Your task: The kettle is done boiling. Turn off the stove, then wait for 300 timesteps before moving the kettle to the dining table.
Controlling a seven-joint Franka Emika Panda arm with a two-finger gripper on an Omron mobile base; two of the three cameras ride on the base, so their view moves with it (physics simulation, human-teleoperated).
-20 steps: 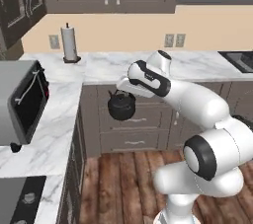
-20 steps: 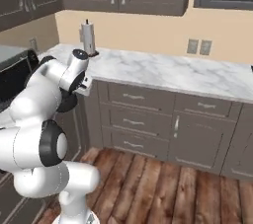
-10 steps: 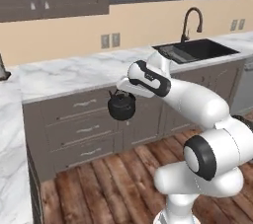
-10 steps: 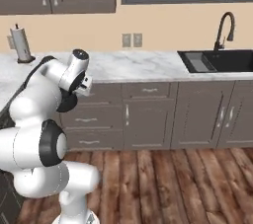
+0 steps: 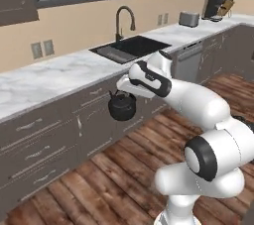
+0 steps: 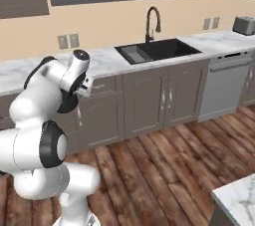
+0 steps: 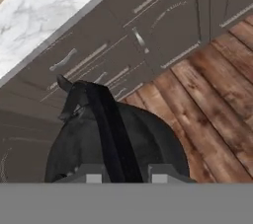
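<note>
Black kettle point(image 5: 122, 107) hanging mid-frame above the wood floor point(image 5: 124, 174), gripper point(image 5: 125, 88) fingers clamped on its arched handle, sink point(image 5: 130, 48) upper centre, marble counter point(image 5: 44, 81) at left

arm point(image 5: 198, 102): bent, reaching forward-left | fingers point(image 7: 159, 174): closed, carrying kettle point(image 5: 122, 106)

A black sink point(image 5: 130, 47) with an arched faucet point(image 5: 123, 20) sits in the marble bench point(image 5: 44, 80) at twelve o'clock, a toaster point(image 5: 188, 19) at two o'clock, above grey drawers point(image 5: 34, 144) and a wooden floor point(image 5: 114, 179).
</note>
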